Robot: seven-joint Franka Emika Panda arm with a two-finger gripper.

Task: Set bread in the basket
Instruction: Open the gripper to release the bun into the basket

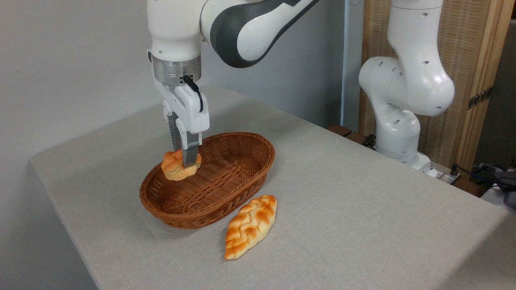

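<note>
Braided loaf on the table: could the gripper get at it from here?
Probably not yet: the gripper is shut on the bread over the basket. The braided loaf lies uncovered on the table.

A plain pale grey wall point(72, 52) backs the cloth-covered table point(363, 209), with a wood-framed woven screen point(475, 60) at right.

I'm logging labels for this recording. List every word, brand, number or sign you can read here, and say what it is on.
None: no readable text shows in this view.
The robot arm bears no visible logo or number.
The gripper, the bun it holds, the basket, the braided loaf and the table are all unmarked.
</note>
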